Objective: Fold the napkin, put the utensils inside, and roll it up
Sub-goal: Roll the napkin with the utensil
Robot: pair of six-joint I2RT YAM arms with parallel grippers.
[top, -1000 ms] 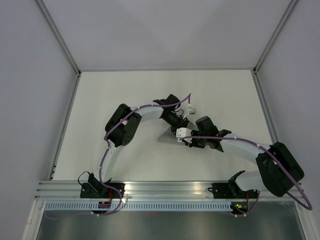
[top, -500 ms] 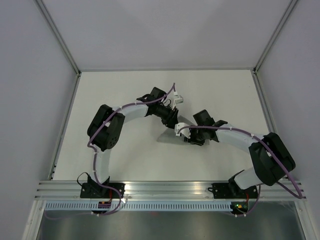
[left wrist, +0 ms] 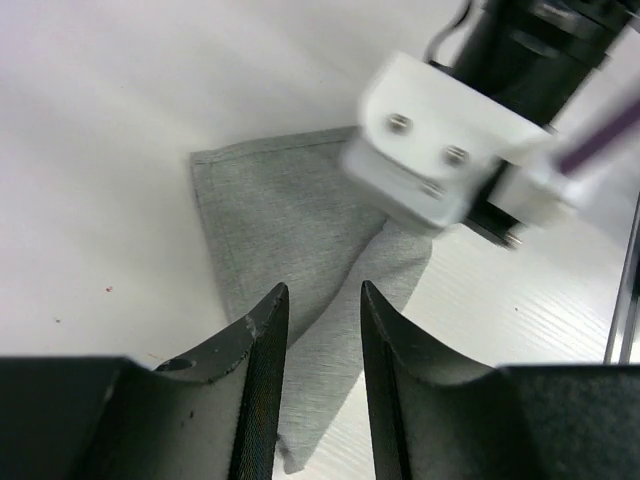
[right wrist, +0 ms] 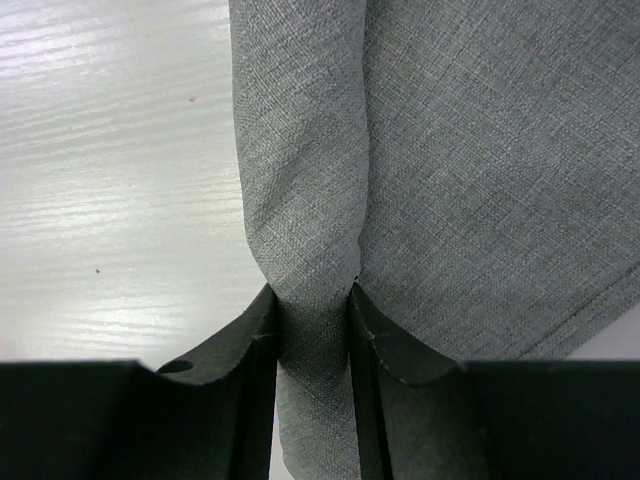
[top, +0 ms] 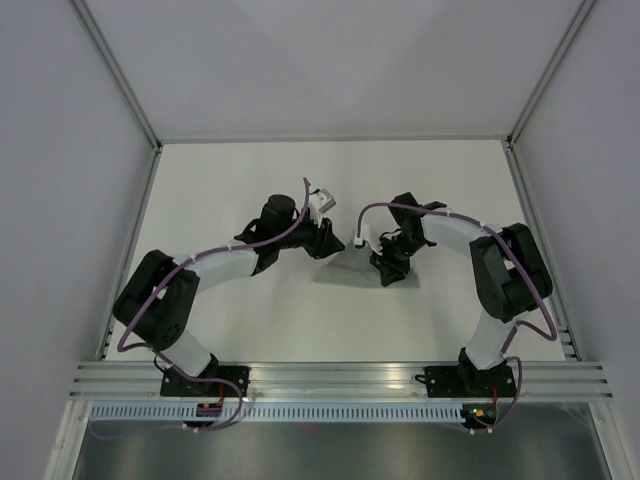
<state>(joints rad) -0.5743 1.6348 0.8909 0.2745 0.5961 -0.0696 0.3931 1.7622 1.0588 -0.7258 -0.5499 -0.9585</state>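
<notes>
The grey napkin (top: 345, 272) lies bunched in the middle of the white table, between the two grippers. In the right wrist view my right gripper (right wrist: 310, 295) is shut on a rolled fold of the napkin (right wrist: 300, 150), and flat cloth spreads to the right of it. My left gripper (left wrist: 318, 295) is open and hovers over the napkin (left wrist: 280, 220) with nothing between its fingers. From above, the left gripper (top: 335, 245) is at the napkin's left edge and the right gripper (top: 385, 268) at its right part. The utensils are out of view.
The right wrist's white camera block (left wrist: 430, 160) hangs close ahead of my left fingers. An aluminium rail (top: 320, 375) runs along the near table edge by the arm bases. Frame posts (top: 155, 150) stand at the far corners.
My left arm has swung out to the left and its gripper has drawn back to the napkin's left edge. The right arm has shifted, still holding the cloth. More napkin shows.
</notes>
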